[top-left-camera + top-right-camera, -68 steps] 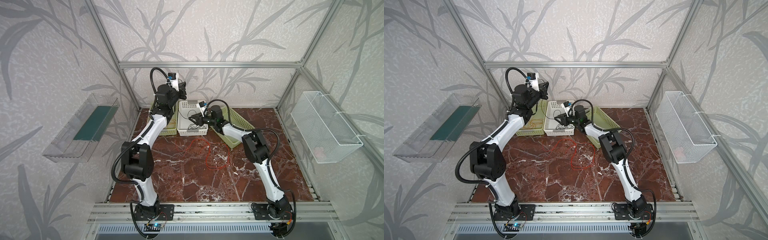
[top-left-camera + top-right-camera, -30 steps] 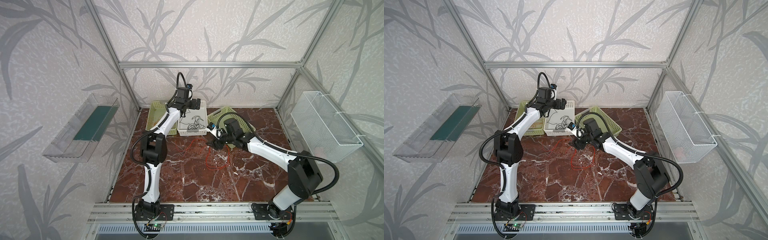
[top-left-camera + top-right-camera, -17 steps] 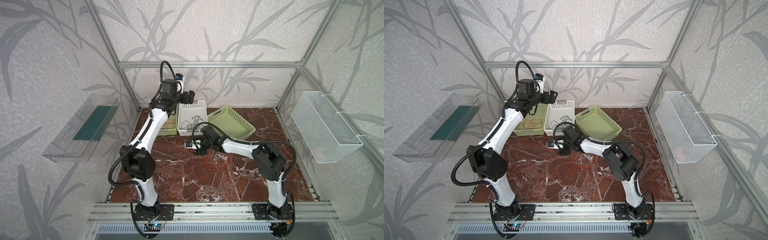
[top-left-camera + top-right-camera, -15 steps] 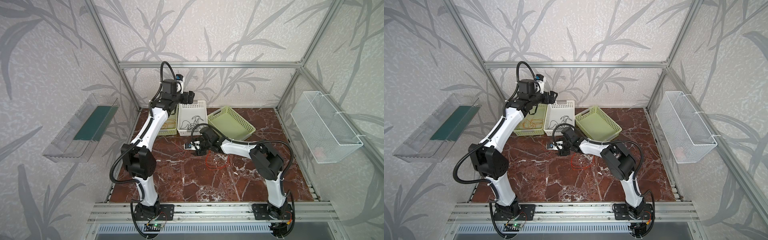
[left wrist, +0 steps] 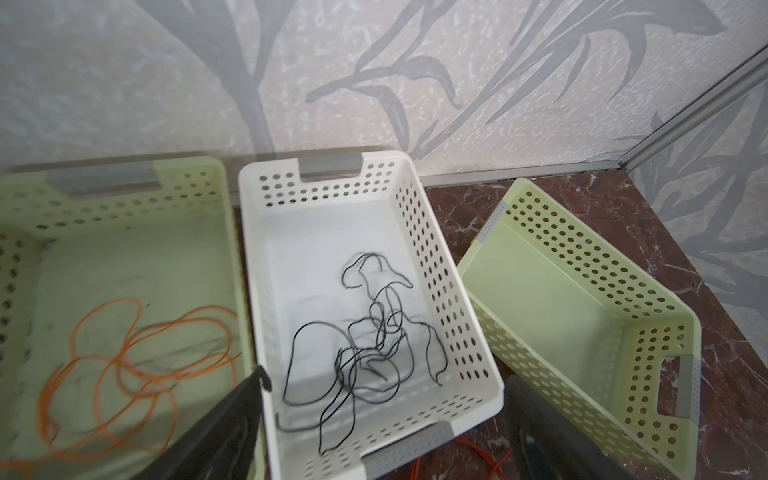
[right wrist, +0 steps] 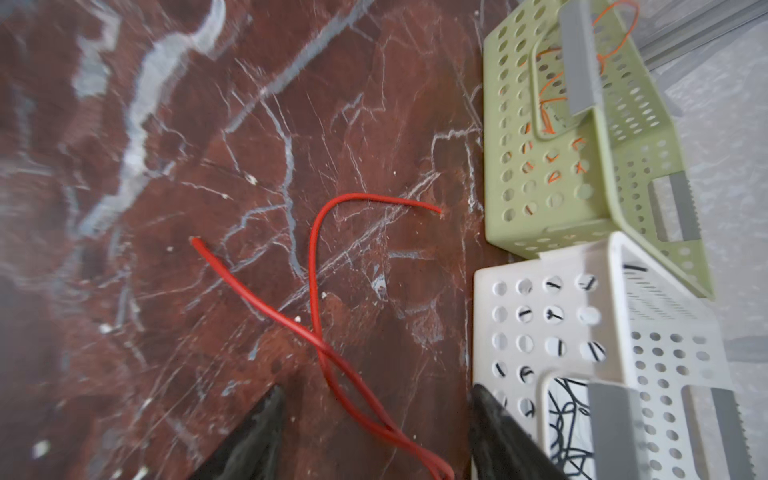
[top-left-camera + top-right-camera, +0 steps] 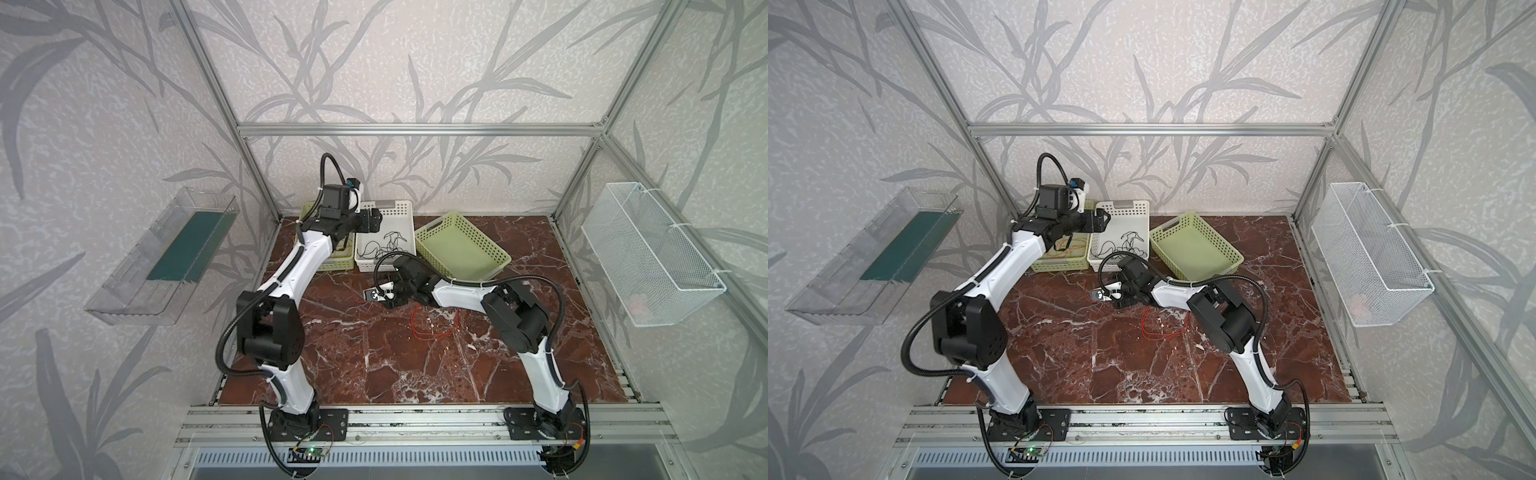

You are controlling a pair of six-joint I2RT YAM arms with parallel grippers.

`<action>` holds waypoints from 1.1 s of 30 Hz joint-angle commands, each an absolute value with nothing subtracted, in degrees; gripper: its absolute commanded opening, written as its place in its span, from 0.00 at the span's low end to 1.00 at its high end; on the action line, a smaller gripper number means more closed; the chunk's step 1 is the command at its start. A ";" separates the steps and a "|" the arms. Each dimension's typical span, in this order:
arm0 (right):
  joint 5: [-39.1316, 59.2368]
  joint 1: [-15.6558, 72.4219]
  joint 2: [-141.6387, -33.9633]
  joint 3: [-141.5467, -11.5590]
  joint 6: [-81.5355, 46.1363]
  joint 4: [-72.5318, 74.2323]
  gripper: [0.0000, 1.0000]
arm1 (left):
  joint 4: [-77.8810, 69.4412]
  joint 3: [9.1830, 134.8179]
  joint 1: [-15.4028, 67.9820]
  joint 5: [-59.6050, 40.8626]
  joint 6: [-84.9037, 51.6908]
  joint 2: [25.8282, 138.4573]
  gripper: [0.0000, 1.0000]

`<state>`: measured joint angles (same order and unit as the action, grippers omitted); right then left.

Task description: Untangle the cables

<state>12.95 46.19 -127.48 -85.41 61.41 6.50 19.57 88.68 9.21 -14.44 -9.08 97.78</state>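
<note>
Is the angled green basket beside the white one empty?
Empty: the angled green basket shows only bare floor in the left wrist view and in both top views. The red cables lie on the table outside it.

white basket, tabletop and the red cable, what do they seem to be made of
White basket: moulded plastic, matt; rows of punched round holes, rounded rim, walls in one piece.
Tabletop: red-brown marble look with white veins, slightly glossy; real stone or a printed sheet, cannot tell.
Red cable: smooth, shiny sleeve, probably plastic-insulated wire; it lies in soft bends.
</note>
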 commanded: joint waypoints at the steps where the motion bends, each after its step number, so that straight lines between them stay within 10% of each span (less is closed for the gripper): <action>1: 7.29 46.93 -130.16 -89.29 64.78 3.37 0.66 | 15.27 84.11 7.14 -12.18 -10.17 90.32 0.91; 9: 3.38 49.13 -129.68 -86.90 66.05 12.54 0.15 | 12.70 74.51 4.21 -8.83 -10.01 77.89 0.93; 14: 12.53 48.47 -119.34 -81.57 57.03 11.57 0.00 | 13.49 71.97 2.39 -9.72 -10.43 72.66 0.93; 33: 32.11 33.79 -95.79 -63.25 9.92 32.84 0.00 | -0.46 62.22 2.12 -29.97 -29.88 62.34 0.94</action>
